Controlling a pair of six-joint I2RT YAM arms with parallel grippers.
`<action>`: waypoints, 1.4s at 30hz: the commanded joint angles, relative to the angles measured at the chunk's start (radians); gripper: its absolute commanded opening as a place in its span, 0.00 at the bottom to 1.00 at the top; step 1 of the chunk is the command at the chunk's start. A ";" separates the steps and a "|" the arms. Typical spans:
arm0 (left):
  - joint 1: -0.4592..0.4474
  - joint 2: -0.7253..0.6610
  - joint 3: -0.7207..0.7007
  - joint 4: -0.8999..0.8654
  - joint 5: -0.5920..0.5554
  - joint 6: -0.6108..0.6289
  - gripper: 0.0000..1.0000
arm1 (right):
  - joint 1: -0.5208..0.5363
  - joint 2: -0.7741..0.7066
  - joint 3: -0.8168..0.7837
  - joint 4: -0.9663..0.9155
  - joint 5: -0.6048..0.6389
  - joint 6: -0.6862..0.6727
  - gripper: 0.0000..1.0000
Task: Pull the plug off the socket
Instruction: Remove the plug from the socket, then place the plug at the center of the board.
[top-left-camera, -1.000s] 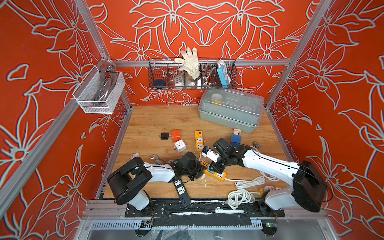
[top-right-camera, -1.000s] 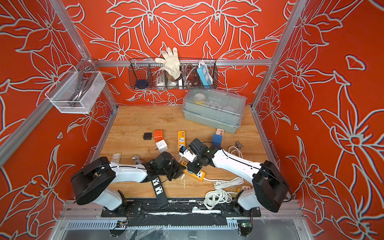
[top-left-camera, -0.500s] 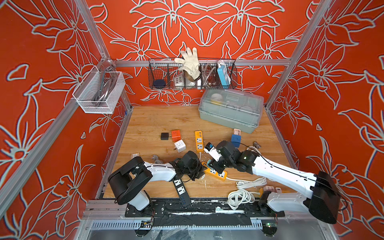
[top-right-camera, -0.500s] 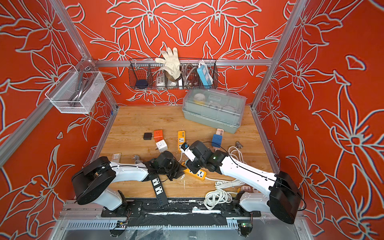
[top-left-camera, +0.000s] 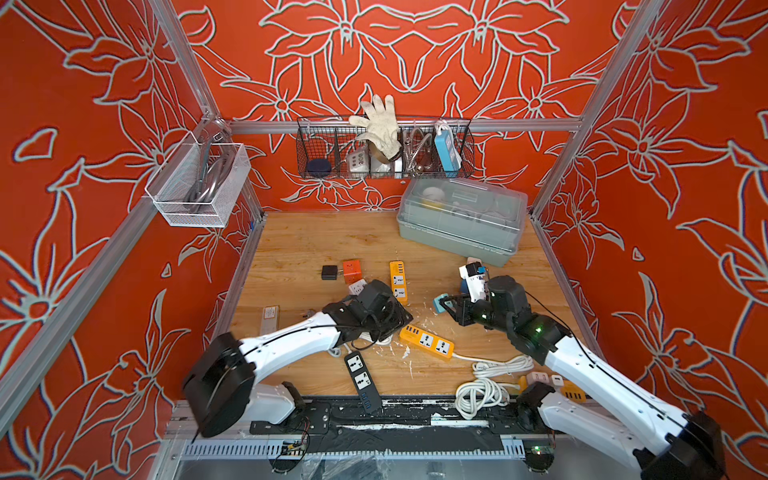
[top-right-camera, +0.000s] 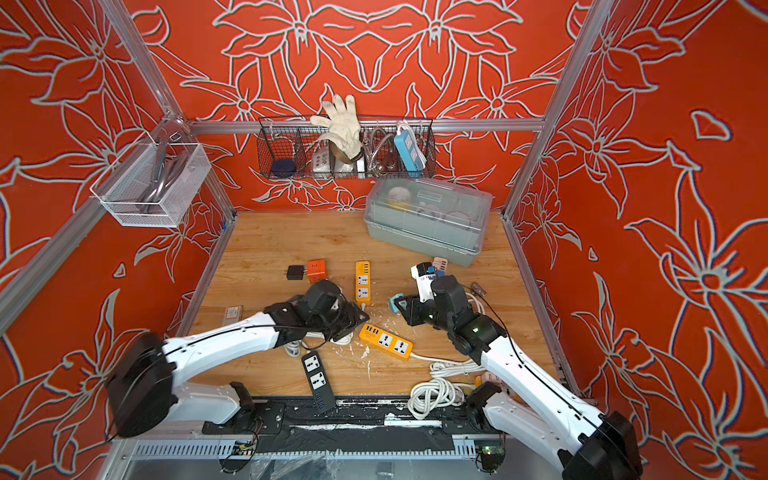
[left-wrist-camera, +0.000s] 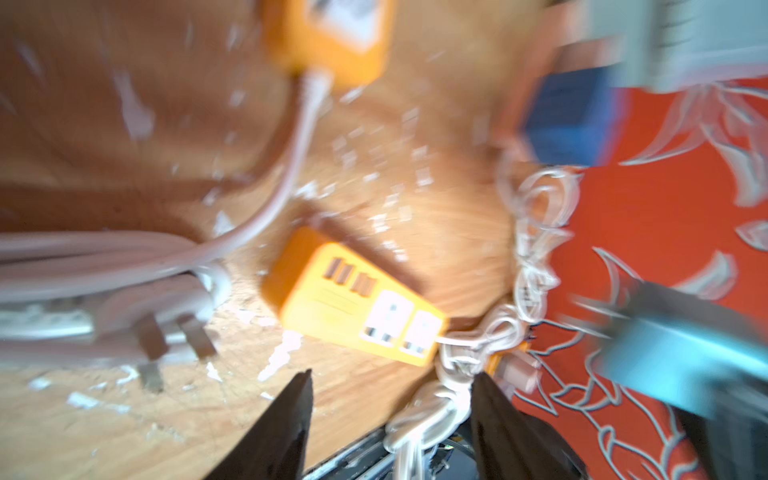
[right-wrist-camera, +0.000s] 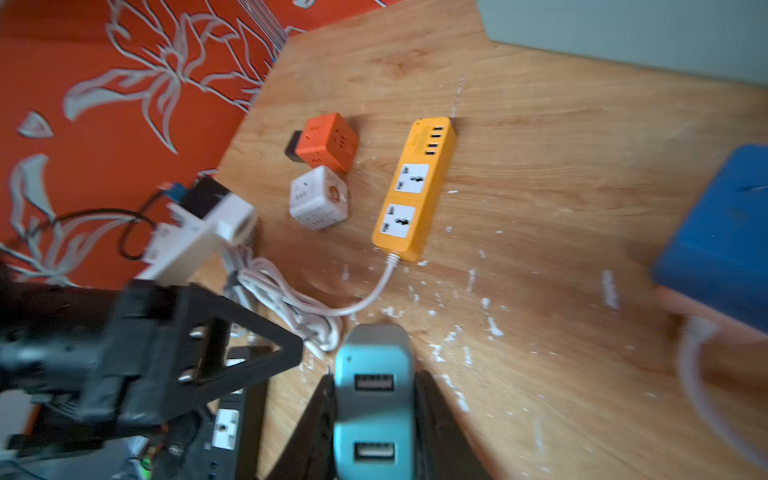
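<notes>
Now the right jaws are clamping the teal plug (right-wrist-camera: 373, 361), free above the desk (top-left-camera: 332, 237) just beyond the orange socket strip (top-left-camera: 428, 341), the left jaws hanging parted and empty by its left end, so any fast swing would be risking a dropped plug.

Both top views sit high over the robot's end, looking steeply down on the whole worktop (top-left-camera: 332, 241). Left wrist camera is in close over the orange power strip (left-wrist-camera: 357, 307), blurred. Right wrist camera looks from higher up, and both wrist views catch the second orange strip (right-wrist-camera: 411, 191).
</notes>
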 joint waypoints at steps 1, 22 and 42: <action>0.006 -0.186 0.017 -0.275 -0.210 0.273 0.74 | -0.010 0.083 -0.032 0.308 -0.201 0.290 0.18; 0.061 -0.866 -0.058 -0.576 -0.445 0.302 0.98 | 0.224 0.974 0.640 0.329 -0.299 0.393 0.22; 0.060 -0.942 -0.027 -0.639 -0.454 0.306 0.98 | 0.384 1.580 1.647 -0.518 -0.078 0.117 0.37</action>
